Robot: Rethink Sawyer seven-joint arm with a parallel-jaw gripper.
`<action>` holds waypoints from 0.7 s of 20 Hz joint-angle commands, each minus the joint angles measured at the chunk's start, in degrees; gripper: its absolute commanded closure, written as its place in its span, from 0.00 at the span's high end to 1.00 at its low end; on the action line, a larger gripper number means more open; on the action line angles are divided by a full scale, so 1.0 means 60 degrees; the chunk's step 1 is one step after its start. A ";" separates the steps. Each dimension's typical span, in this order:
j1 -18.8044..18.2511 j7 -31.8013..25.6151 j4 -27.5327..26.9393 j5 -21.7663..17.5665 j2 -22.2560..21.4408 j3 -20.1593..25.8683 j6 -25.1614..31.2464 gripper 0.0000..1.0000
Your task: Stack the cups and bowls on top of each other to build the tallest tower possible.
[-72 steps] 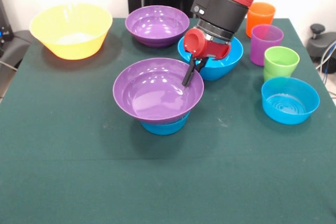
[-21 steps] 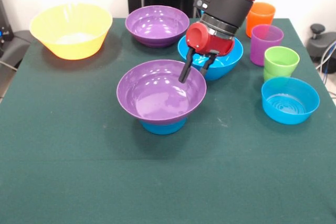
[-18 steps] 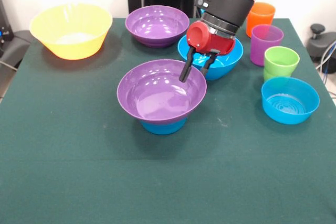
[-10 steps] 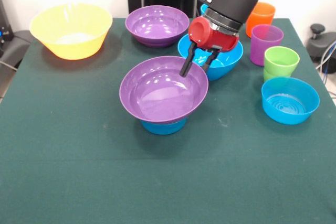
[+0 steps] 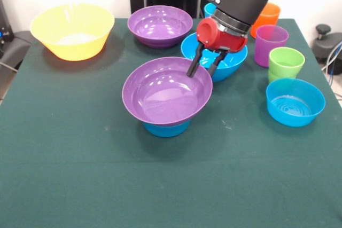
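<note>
Jaws parted astride tilted purple bowl (image 5: 165, 97) rim, mouth upward

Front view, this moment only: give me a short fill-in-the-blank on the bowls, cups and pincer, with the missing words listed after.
1. The wide purple bowl in the middle sits on top of a small ____ bowl.
2. The pincer hangs over that purple bowl's rim, with its fingers ____.
3. The large bowl at the table's far left corner is ____.
4. The green cup stands just behind another small ____ bowl.

Missing words: blue; open; yellow; blue
</note>
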 commanded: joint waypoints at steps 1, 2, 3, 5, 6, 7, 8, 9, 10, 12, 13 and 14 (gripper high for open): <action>0.0268 0.1101 -0.0193 0.0385 0.0595 0.0964 0.0531 1.00; 0.0253 0.1109 -0.0135 0.0398 0.0594 0.0971 0.0490 1.00; 0.0250 0.1088 -0.0133 0.0420 0.0602 0.0979 0.0545 1.00; 0.0225 0.1084 -0.0118 0.0459 0.0651 0.0991 0.0516 1.00; 0.0244 0.1106 -0.0121 0.0463 0.0682 0.0966 0.0463 1.00; 0.0283 0.1123 -0.0154 0.0467 0.0719 0.0912 0.0458 1.00; 0.0295 0.1129 -0.0137 0.0474 0.0717 0.0883 0.0449 1.00; 0.0307 0.1135 -0.0120 0.0481 0.0715 0.0855 0.0441 1.00; 0.0320 0.1131 -0.0082 0.0489 0.0679 0.0834 0.0445 1.00; 0.0317 0.1085 0.0005 0.0507 0.0595 0.0831 0.0496 1.00; 0.0343 0.1105 0.0018 0.0489 0.0590 0.0792 0.0457 1.00; 0.0379 0.1119 0.0004 0.0472 0.0610 0.0747 0.0477 1.00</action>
